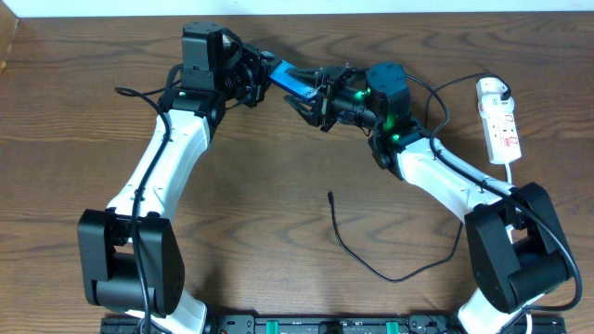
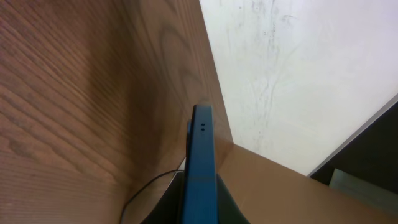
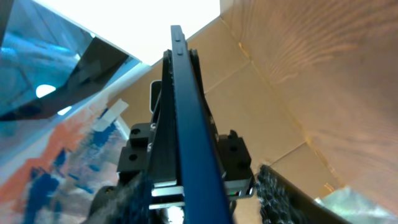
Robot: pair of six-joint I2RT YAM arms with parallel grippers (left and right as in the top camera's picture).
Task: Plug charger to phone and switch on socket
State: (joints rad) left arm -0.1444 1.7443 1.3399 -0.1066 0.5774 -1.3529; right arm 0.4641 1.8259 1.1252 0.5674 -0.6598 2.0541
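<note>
Phone (image 1: pixel 295 81) hung above the desk (image 1: pixel 241 204) at 12 o'clock, clamped by the left tool (image 1: pixel 264 74), likely to present its port. The right tool (image 1: pixel 318 96) straddled its free end, jaws apart, gripping nothing. Charger (image 1: pixel 330 197) tip lay loose at 6 o'clock, socket (image 1: pixel 499 119) at 3. Bare brown wood; white wall (image 2: pixel 298 74) behind.

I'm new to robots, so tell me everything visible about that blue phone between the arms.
The phone is a slim blue slab with dark edges, held above the wooden table. The left tool clamps one end; the right tool stands open around the other. Wrist views show it edge-on, two tiny holes in its end.
</note>
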